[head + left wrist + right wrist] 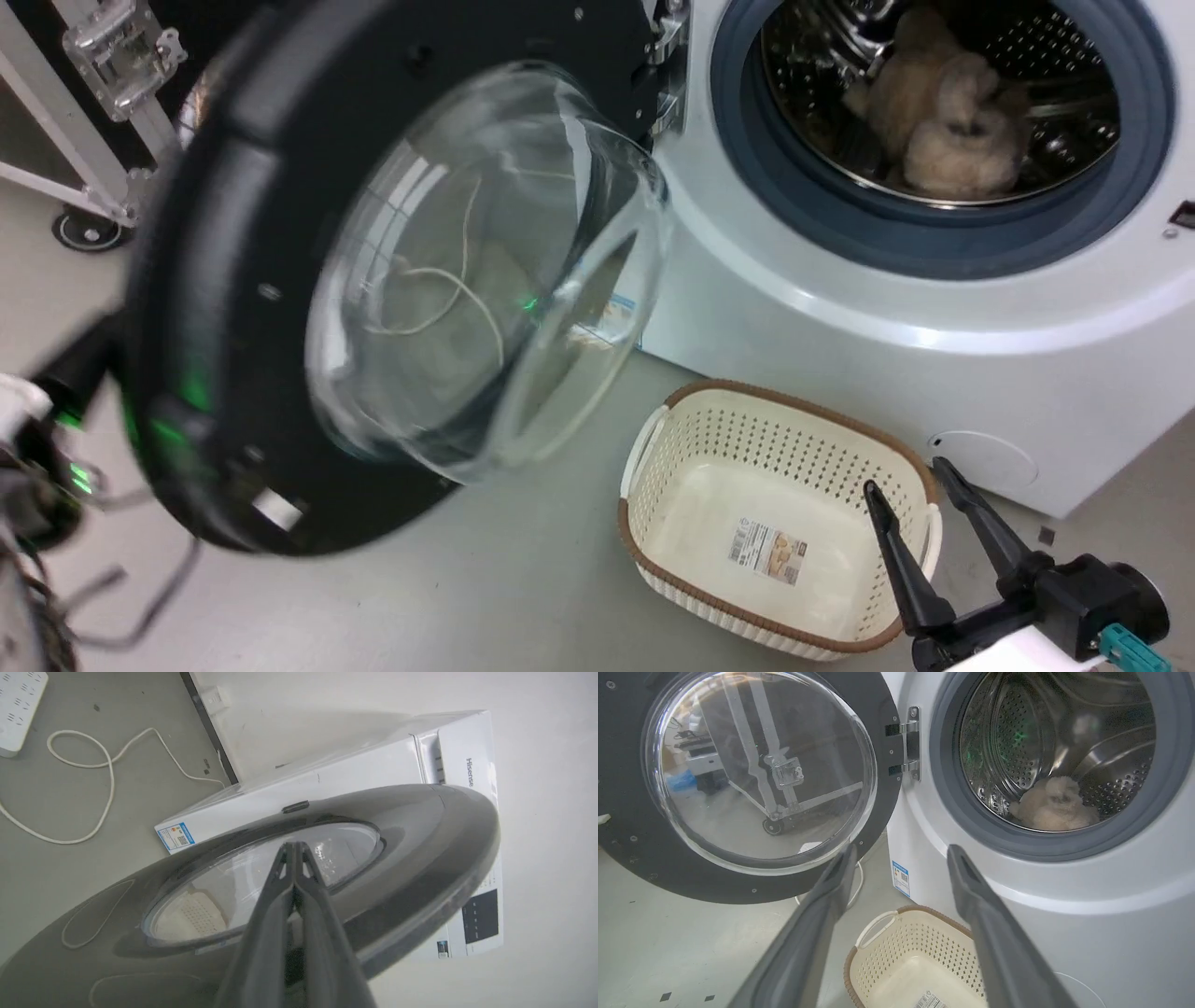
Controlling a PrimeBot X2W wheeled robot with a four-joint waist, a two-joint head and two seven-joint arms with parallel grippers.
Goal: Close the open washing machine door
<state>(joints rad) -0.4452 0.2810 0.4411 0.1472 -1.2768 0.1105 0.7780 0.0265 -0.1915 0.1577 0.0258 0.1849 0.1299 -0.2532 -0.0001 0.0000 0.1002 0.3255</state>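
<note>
The washing machine door (448, 271) stands swung wide on its hinge (910, 742), left of the washing machine (840, 317). Its glass bowl faces the robot and its free edge is farthest from the grey-ringed drum opening (934, 238), where a fluffy cream item (943, 112) lies. The left gripper (294, 849) is behind the door, fingers pressed together with nothing between them and tips at the outer window, probably placed to push the door round; actual contact is unclear. The right gripper (904, 474) waits low with fingers spread and empty, seemingly below the swing. A cream basket (747, 429) sits on the floor under the opening; whether the door's lower rim clears it I cannot tell.
</note>
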